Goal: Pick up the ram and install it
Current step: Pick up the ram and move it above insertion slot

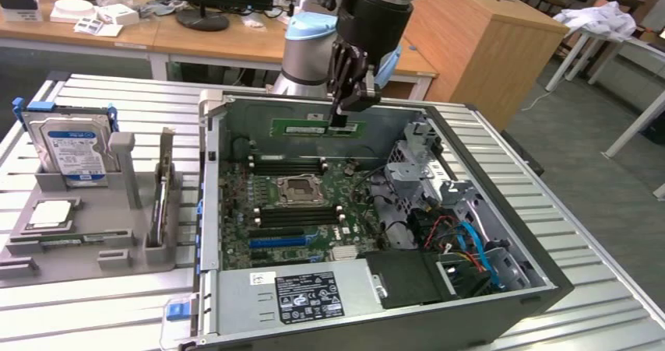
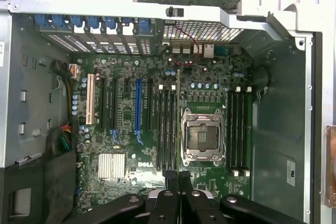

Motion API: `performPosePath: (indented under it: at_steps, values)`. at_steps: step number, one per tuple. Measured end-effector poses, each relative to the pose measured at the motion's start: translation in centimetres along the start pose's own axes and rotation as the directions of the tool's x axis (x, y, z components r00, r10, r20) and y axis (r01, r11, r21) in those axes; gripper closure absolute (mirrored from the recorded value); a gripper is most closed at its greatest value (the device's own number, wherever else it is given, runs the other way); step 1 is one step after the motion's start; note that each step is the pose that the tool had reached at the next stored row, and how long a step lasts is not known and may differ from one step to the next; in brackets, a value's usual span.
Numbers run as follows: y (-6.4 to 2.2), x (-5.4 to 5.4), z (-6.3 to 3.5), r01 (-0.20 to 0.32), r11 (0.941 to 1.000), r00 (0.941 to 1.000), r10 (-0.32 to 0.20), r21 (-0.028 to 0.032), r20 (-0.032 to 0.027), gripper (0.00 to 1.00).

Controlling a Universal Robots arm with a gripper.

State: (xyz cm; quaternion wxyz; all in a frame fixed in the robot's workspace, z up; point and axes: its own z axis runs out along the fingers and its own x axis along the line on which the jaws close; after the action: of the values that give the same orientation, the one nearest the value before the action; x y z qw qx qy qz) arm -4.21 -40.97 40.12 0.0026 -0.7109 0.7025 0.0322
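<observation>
The end effector (image 1: pixel 341 119), closed tight on the ram (image 1: pixel 304 125), holds it over the open case (image 1: pixel 210 211); the wrist view shows it edge-on.

Jaws clamp the ram (image 2: pixel 178 119) edge-on — over the motherboard (image 2: pixel 94 145) slots.

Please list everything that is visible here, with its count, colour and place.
ram: one, green, held above the case
case: one, dark grey, open, on the table
motherboard: one, green, inside the case
socket: one, silver, middle of the motherboard
slots: several, black, both sides of the socket
hard drive: one, silver and blue, upright in the holder
holder: one, grey, exterior view's left of the case
table: one, silver, under everything
gripper: one, black, shut on the ram
</observation>
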Motion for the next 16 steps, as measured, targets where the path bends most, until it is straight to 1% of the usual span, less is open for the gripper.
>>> performPosePath:
  at_steps: [4, 16]
  values:
    - [-0.01, 0.0, 0.19, 0.0, 1.0, 1.0, 0.0, 0.0003, 0.0003, 0.88]
    - [-0.09, 0.1, 2.25, 0.0, 1.0, 1.0, 0.0, 0.0012, 0.001, 0.88]
